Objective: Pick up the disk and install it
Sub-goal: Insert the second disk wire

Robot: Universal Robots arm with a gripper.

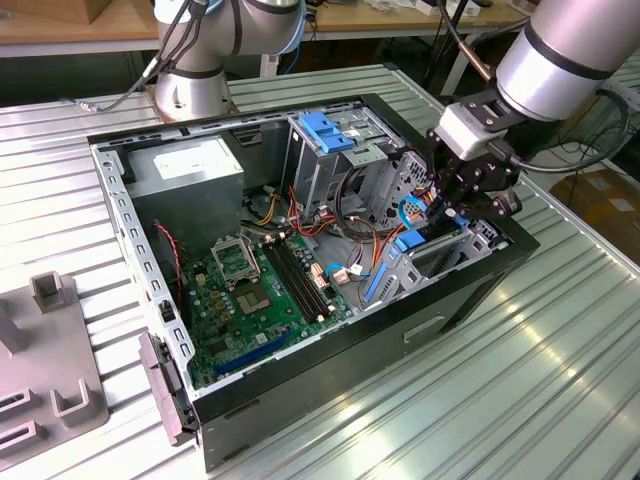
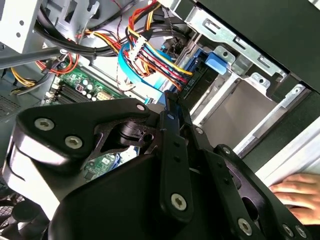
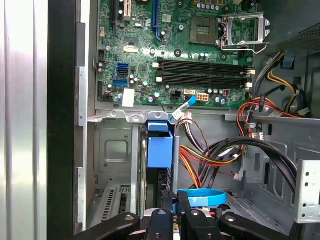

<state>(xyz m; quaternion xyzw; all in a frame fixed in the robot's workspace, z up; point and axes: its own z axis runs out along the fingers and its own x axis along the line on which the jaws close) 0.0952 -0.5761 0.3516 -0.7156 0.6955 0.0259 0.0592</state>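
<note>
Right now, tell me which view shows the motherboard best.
The first wrist view: the motherboard faces the camera, with socket, memory slots and connectors plain. The exterior view shows it at a slant on the floor of the case. In the second wrist view, cables and the gripper cover most of it.

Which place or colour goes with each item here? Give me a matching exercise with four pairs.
1. claw
2. motherboard
3. power-supply box
4. stepped fixture

A. green, on the floor of the case
B. on the table, outside the case
C. grey, with a white sticker
D. over the case's end at the exterior view's right

Pairs: 1-D, 2-A, 3-C, 4-B
</note>
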